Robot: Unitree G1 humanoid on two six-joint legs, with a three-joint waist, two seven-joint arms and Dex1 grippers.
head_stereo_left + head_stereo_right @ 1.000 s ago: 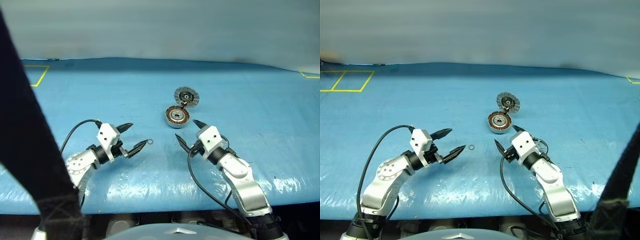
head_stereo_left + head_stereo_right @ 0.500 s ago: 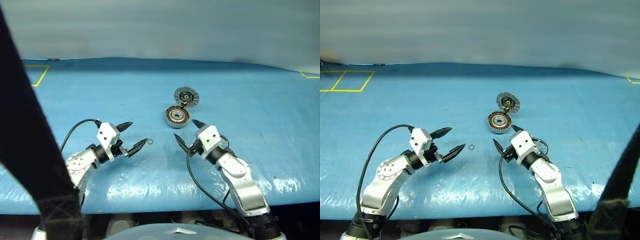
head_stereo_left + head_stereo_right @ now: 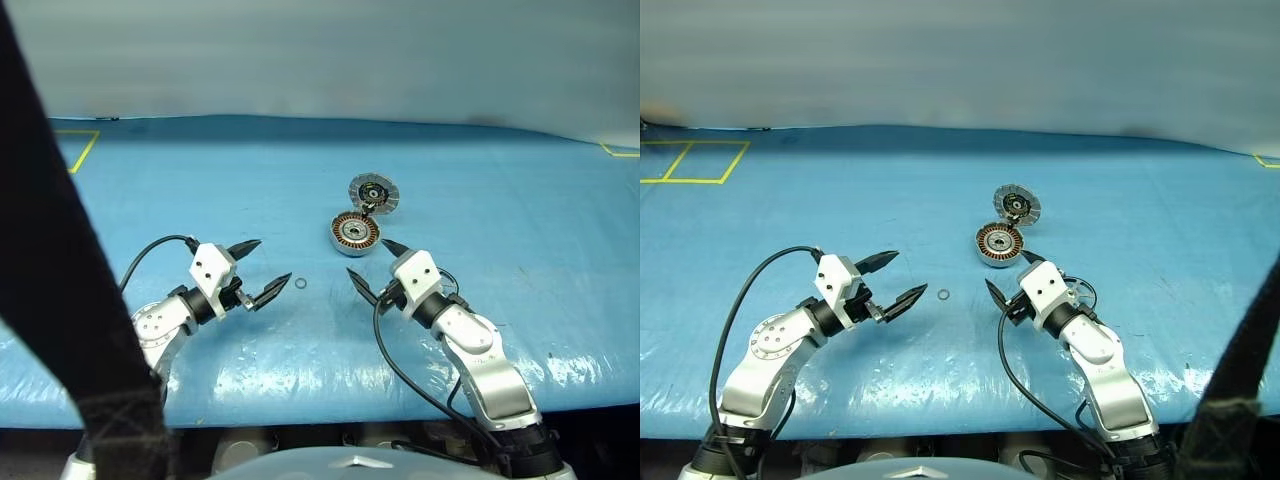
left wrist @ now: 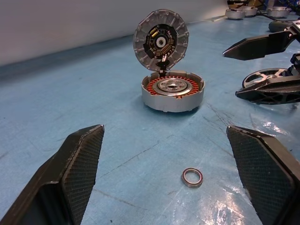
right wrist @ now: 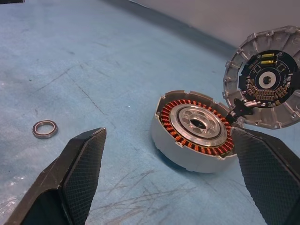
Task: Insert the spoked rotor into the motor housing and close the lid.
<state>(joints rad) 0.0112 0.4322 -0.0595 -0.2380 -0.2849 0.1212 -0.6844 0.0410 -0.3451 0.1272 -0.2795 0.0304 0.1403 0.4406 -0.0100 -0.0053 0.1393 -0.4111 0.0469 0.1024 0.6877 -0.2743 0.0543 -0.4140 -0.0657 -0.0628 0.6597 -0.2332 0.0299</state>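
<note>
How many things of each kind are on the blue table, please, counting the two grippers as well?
motor housing: 1
lid, hinged open: 1
spoked rotor: 1
small metal ring: 1
grippers, both open: 2 (left gripper, right gripper)
Total: 6

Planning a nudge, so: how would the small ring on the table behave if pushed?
The small ring lies flat on the blue cover, so it would probably slide, not roll. It looks thin and light. Its low profile likely makes it hard to pinch.
</note>
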